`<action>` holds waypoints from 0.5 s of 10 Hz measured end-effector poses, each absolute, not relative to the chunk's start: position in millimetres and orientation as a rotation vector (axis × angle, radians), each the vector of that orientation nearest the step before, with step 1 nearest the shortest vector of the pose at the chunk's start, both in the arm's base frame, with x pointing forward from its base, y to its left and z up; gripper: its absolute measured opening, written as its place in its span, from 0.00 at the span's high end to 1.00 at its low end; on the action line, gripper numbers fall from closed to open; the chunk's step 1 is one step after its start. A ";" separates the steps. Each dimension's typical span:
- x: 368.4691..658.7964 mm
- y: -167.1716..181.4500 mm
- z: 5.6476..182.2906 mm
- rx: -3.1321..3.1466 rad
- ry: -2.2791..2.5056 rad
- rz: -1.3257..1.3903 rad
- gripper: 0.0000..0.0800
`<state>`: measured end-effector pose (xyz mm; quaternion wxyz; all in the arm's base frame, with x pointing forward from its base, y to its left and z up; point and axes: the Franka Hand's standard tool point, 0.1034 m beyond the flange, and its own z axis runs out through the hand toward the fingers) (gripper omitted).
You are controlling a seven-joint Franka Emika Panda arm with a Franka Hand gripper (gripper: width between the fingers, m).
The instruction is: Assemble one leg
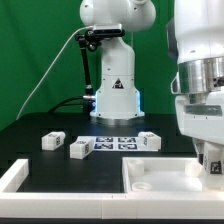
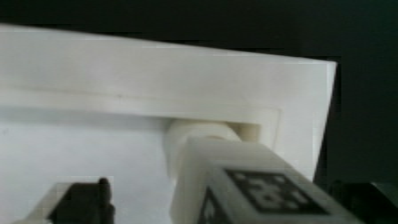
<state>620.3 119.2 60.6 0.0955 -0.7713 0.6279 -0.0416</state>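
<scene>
The leg [image 2: 249,178] sits end-on in the rimmed corner of the panel [image 2: 107,120]; the gripper [image 2: 224,188] straddles the leg, jaws apart, one finger [image 2: 82,198] clear of it.

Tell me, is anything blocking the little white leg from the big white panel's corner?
Nothing visible. The small white plastic leg with the marker tag already touches the recessed corner of the large flat white panel.

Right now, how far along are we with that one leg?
Done: the leg is at the panel's corner hole, tip inside. In hand: the gripper is at it; grip unclear. Left: seating it fully, not confirmable here. Spare legs lie loose.
</scene>
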 end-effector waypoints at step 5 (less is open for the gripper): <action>619.1 114.2 61.5 -2.840 1.009 -0.185 0.19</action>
